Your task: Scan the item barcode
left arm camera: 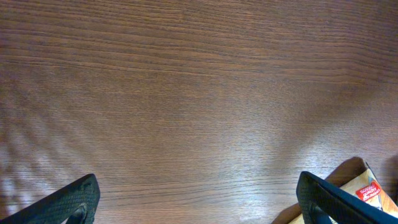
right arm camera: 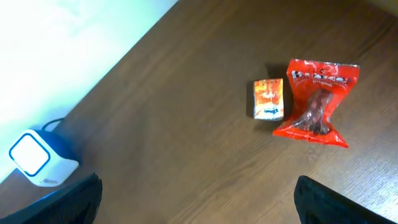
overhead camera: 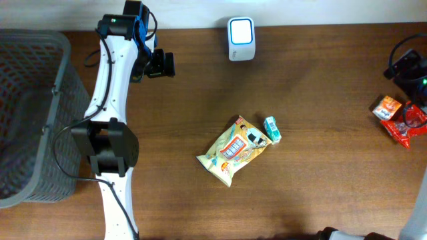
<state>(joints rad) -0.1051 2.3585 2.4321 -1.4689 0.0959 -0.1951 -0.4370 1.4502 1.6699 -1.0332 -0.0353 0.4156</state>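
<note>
Since both grippers are spread and empty, this looks like the pick step: right gripper has the orange box and red packet ahead of its fingers, untouched; scanner well off to its side. Next: drop, pinch one, show barcode to scanner. Left gripper sees bare table plus yellow bag corner by its finger; only overhead shows green carton beside that bag.
</note>
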